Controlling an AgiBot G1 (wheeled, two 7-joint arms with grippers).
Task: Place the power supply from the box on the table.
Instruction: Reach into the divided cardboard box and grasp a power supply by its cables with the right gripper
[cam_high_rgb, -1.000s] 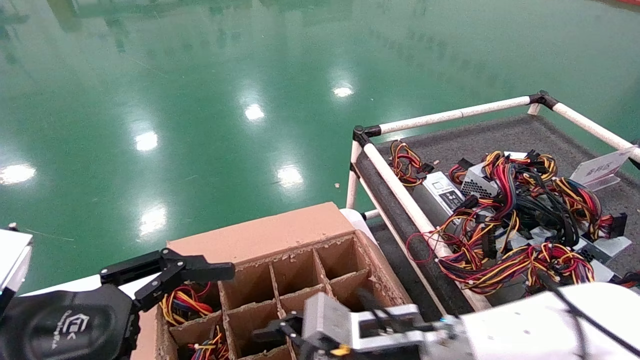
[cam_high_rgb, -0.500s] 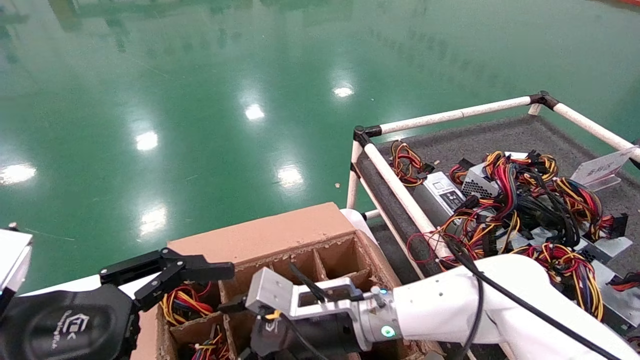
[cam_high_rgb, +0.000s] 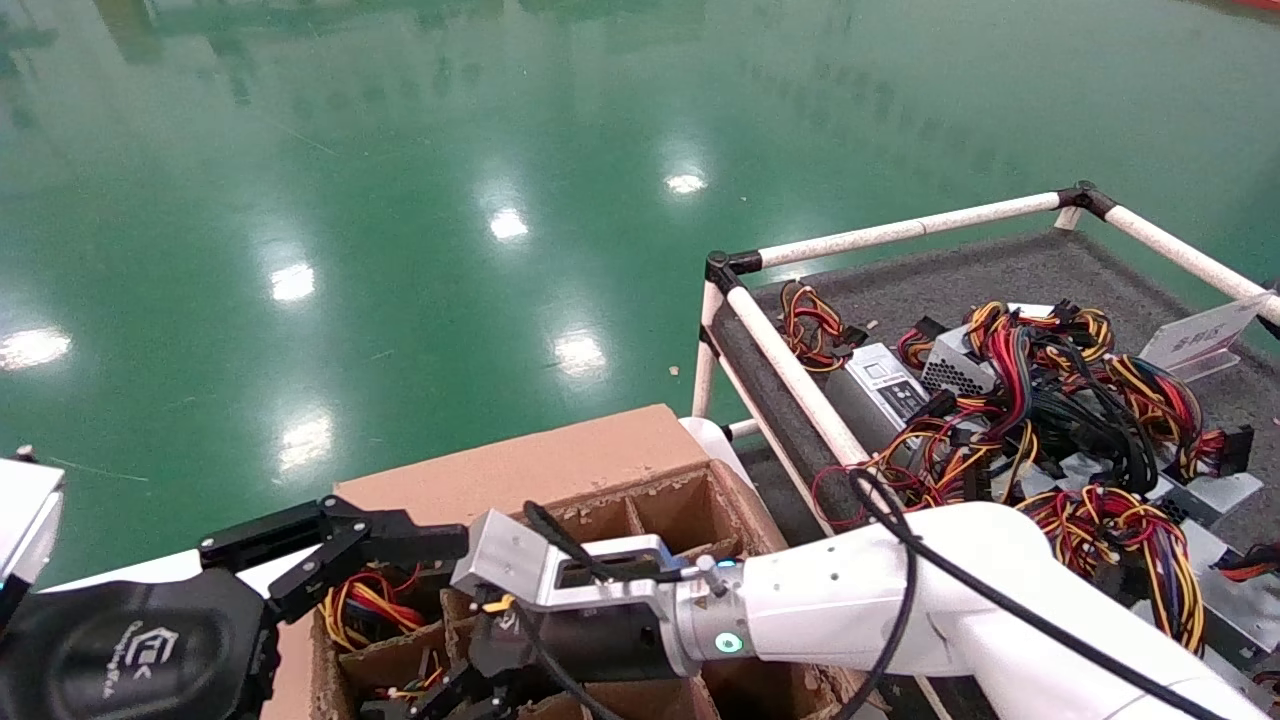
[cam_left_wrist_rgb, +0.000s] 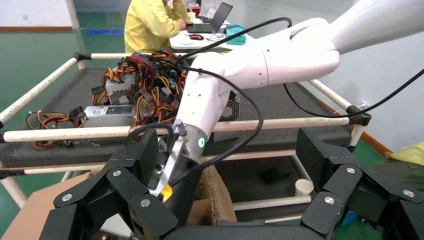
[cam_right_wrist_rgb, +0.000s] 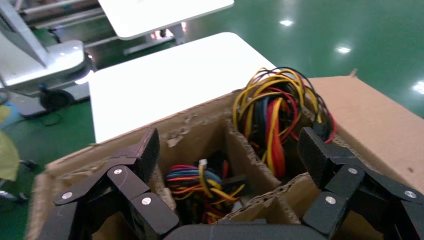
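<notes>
Not yet lifted: silver-grey wired power supply (cam_right_wrist_rgb: 202, 182) low in frayed brown cardboard grid box (cam_high_rgb: 640, 520), lower centre; right hand (cam_right_wrist_rgb: 227, 165) wide above it; dark grey felt bench (cam_high_rgb: 1000, 270) awaiting; left hand (cam_high_rgb: 400, 548) wide, lower left.

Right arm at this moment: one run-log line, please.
right tool: open, above box cells, nothing held | target: wire bundles in cells | left tool: open, idle beside box | table: several supplies already there

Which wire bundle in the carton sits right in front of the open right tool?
The low multicoloured bundle, sunk in the cell between the right tool's fingers; the taller yellow-red bundle sticks up one cell over.
</notes>
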